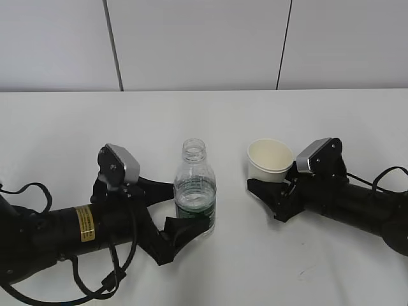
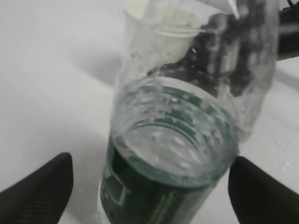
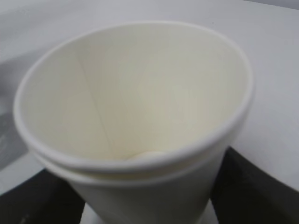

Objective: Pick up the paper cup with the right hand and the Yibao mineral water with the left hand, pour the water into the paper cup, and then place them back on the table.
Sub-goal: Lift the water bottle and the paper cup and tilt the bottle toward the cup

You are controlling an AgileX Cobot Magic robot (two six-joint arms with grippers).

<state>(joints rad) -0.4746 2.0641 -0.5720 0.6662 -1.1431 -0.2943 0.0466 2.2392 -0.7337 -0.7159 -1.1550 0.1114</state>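
The water bottle stands upright on the white desk, capless, its long axis vertical, a little water in it; the paper cup stands upright just to its right, mouth up. The left claw lies low on the desk with a finger on each side of the bottle's green label; in the left wrist view both fingers stand apart from the plastic, so the claw is spread, not clamped. The right claw brackets the cup's base from the right; its fingers flank the cup closely, but whether they press the paper I cannot tell. Each arm is nearer its own object; the bottle must travel right to tip over the cup.
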